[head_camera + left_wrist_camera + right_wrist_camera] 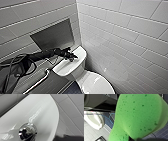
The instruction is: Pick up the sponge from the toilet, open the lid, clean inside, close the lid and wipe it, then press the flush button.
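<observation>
The white toilet (75,67) stands in the corner, its lid (96,83) down over the bowl. My left arm comes in from the left, and my left gripper (70,57) hovers open and empty just over the tank top (41,112). In the left wrist view the flush button (28,131), dark with a silvery rim, lies close below the wrist. The bright green sponge (139,117) looms large in the right wrist view, and my right gripper is shut on it. Beside the sponge a white part of the toilet (95,121) shows.
White tiled walls (125,37) close in on the toilet from behind and from the right. A grey recessed panel (53,35) sits in the wall above the tank. A metal grab bar (37,82) runs along the left. Dark blue floor tiles (161,132) lie below.
</observation>
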